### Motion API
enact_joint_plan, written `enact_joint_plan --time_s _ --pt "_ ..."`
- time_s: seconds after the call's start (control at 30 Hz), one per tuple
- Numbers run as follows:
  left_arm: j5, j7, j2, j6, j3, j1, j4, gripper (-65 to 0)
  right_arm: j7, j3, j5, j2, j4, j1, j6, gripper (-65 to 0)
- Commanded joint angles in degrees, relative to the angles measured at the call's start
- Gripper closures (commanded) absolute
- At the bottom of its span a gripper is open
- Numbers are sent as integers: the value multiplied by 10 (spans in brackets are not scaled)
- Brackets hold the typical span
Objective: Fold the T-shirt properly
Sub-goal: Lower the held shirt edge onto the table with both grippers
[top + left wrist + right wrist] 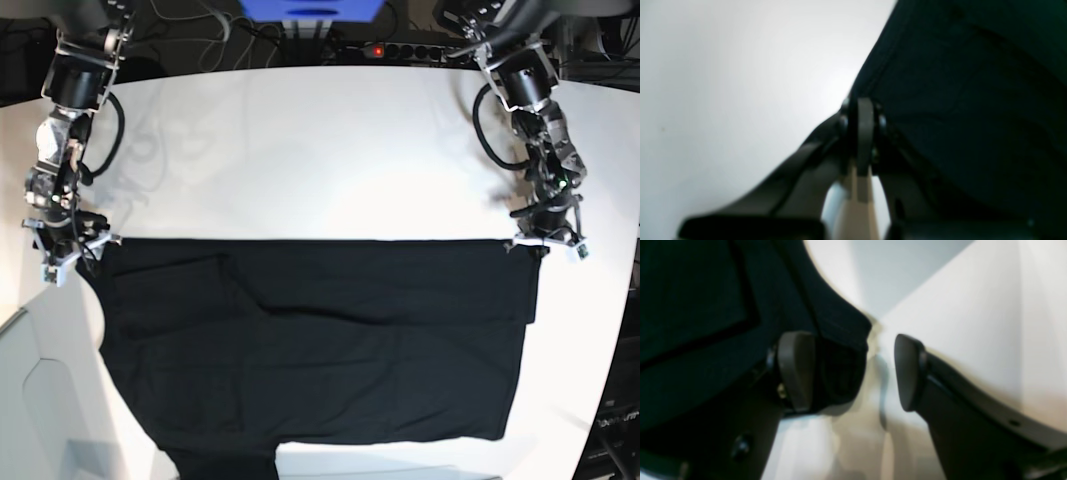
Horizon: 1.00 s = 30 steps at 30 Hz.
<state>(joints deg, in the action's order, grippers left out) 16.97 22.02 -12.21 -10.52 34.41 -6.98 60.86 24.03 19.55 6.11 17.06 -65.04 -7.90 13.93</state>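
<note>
The black T-shirt [320, 340] lies spread flat on the white table [300, 150], its long straight edge toward the back. At the shirt's back right corner in the base view, my left gripper [541, 243] sits low. The left wrist view shows its fingers [865, 126] pressed together at the edge of the T-shirt [973, 100]. At the back left corner, my right gripper [72, 250] is open. In the right wrist view a hemmed corner of the T-shirt [840, 326] reaches into the gap of the right gripper [853, 371], beside one of its fingers [795, 370].
A power strip with a red light [375, 48] and cables lie beyond the table's back edge, next to a blue object [310, 8]. The shirt's lower part lies on the table. A pale panel [40, 400] stands at the lower left.
</note>
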Motion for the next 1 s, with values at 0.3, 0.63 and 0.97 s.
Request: enact_joint_plan --time_s 0.3,0.63,0.97 --pt "-7 18 -6 4 1 2 7 0 9 2 -3 11 18 6 9 -291" --pt "-7 64 -9 4 3 42 118 0 10 4 -4 17 -72 45 57 0" --pt "-7 135 -22 4 4 14 244 0 12 5 -2 32 -198 16 57 0"
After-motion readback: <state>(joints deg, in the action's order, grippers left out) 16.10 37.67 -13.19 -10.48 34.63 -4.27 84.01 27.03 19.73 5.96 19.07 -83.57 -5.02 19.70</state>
